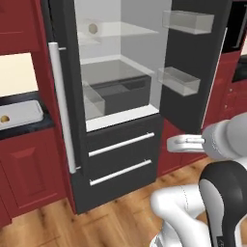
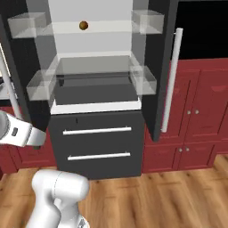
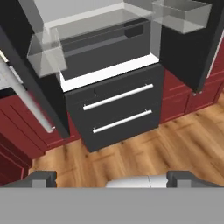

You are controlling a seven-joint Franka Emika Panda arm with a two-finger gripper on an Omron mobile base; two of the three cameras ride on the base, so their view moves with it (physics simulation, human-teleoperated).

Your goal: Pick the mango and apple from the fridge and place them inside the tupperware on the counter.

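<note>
The fridge (image 1: 120,120) stands with both doors swung wide, showing its white interior. A small round orange-brown fruit (image 2: 83,25) rests on the upper glass shelf, also seen through a clear bin as fruit (image 1: 93,29); I cannot tell whether it is the mango or the apple. On the black counter (image 1: 26,129) at the left lies the light-grey tupperware (image 1: 24,112), holding a small yellowish fruit (image 1: 5,118). My gripper (image 3: 112,179) is open and empty, well in front of the lower drawers (image 3: 118,109) and low. In the left base view the gripper (image 1: 172,143) points toward the fridge.
The left door's long grey handle (image 1: 60,106) and the right door's handle (image 2: 171,80) stick out toward me. Clear door bins (image 1: 179,79) hang on the open doors. Dark-red cabinets (image 2: 200,116) flank the fridge. Wooden floor (image 3: 144,153) lies open below the drawers.
</note>
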